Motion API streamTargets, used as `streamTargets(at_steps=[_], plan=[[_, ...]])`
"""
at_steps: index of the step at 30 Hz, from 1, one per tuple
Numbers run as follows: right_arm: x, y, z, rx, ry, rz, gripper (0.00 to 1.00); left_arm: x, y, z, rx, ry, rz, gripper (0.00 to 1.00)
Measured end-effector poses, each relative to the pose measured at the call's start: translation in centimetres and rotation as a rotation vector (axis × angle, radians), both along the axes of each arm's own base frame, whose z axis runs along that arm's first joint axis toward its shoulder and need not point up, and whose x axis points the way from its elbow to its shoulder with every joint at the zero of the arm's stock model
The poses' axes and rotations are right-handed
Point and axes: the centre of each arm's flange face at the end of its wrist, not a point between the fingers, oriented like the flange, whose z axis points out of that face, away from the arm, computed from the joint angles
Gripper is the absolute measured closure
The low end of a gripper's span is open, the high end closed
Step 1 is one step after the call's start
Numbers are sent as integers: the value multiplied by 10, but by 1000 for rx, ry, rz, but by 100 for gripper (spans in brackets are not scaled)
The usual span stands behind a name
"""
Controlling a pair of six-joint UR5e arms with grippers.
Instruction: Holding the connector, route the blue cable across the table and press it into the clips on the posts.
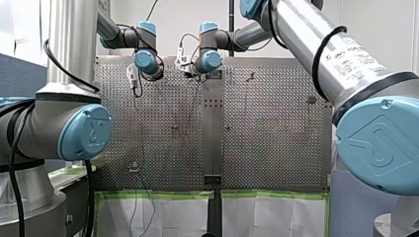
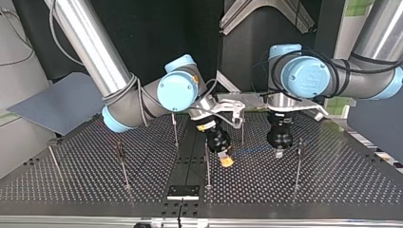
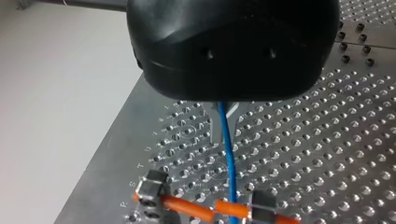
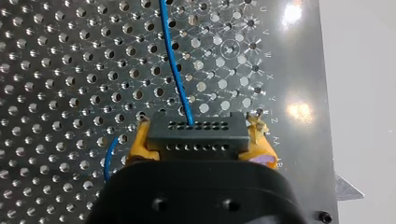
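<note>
Perforated desk (image 2: 332, 185), one post (image 2: 298, 164) seemingly threaded already: my right claw (image 2: 226, 160) clamps the connector (image 4: 198, 133), blue cable (image 3: 227, 149) running toward my left claw (image 2: 279, 152), whose grip I cannot tell

Robot lab: perforated table (image 2: 332, 175), posts (image 2: 298, 164).

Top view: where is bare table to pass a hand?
Free: the table at the view's right, beyond the rightmost post; also at its left, between the two leftmost posts. Crowded: the middle, where my right gripper, my left gripper and the blue cable sit among posts.
</note>
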Motion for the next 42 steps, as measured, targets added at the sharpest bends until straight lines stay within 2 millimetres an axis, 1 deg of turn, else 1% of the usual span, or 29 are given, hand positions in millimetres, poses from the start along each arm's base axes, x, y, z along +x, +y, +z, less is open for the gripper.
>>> streamTargets(at_steps=[7,11,17,25,28,36,38,42], plan=[[1,3,-1,9,6,3,100,-4,-1,-5,6,20,19,100],[3,7,-4,18,9,9,100,-9,-3,-16,20,37,19,100],[5,13,-15,33,24,17,100,-17,-4,-37,28,45,24,100],[1,17,-46,70,71,15,100,-23,-1,-64,3,49,31,100],[-3,16,-59,86,91,10,100,-24,-3,-81,-5,62,14,100],[-16,12,-92,117,147,-5,100,-28,-7,-136,-3,124,-4,100],[-18,12,-100,123,161,-7,100,-30,-7,-147,-12,134,-5,100],[-24,16,-118,141,197,-7,100,-37,-7,-162,-30,140,-7,100]])
